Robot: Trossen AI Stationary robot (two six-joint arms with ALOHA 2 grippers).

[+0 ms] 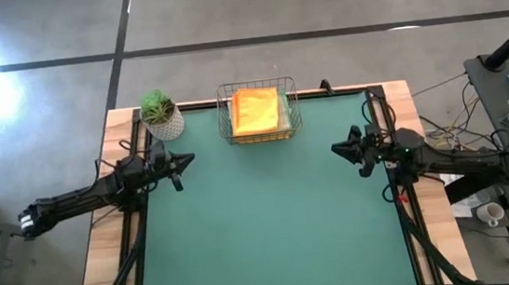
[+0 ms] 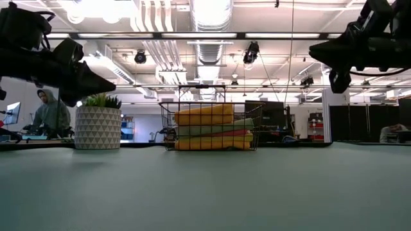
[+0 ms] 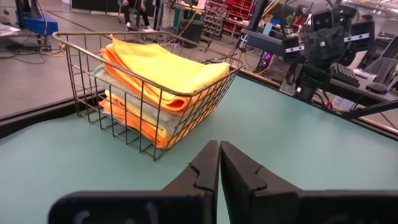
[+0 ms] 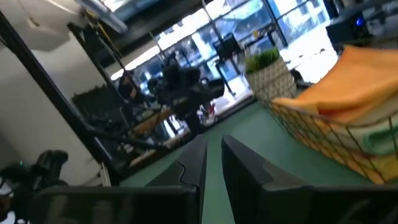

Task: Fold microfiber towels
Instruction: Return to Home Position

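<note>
If the table (image 1: 272, 225) got a hard knock, the things at its 12 o'clock edge would shake. I think the job is about done, so most trouble would come from an arm moving the wrong way. The left arm (image 1: 82, 198) lies at 9 o'clock and the right arm (image 1: 453, 156) at 3 o'clock, both up off the table. A wide swing toward 12 o'clock could hit the basket (image 1: 224, 117), which sits in the middle of that edge, and push it off the back. The towels (image 1: 256, 111) lie folded in a pile inside it, with an orange one on top. The pile pokes up past the rim, so a bump could make the top towel slide out or come unfolded. The plant (image 1: 160, 114) stands at 11 o'clock, near the left claw (image 1: 180, 162), so it is the easiest thing to tip. That claw has its fingers together and holds nothing. The right claw (image 1: 344, 150) shows a thin slit between its fingers and holds nothing too.
</note>
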